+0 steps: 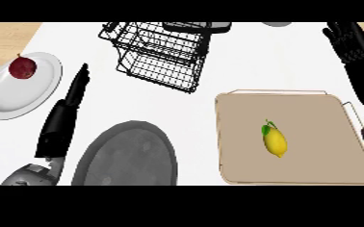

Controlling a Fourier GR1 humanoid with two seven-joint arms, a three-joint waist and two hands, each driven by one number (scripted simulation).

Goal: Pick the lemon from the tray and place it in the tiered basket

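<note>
A yellow lemon (275, 142) with a green leaf lies right of centre on the beige tray (241, 125) at the lower right. The black wire tiered basket (160, 53) stands at the top middle, up and left of the tray. My right hand (345, 41) shows at the upper right edge, fingers up and relaxed, well above the tray and apart from the lemon. My left hand (71, 101) reaches up from the lower left with straight fingers, left of the basket and holding nothing.
A white plate (35, 96) at the left edge carries a dark red fruit (22, 68). A dark grey plate (128, 156) lies at the lower middle, between my left forearm and the tray. A grey object (202, 26) sits behind the basket.
</note>
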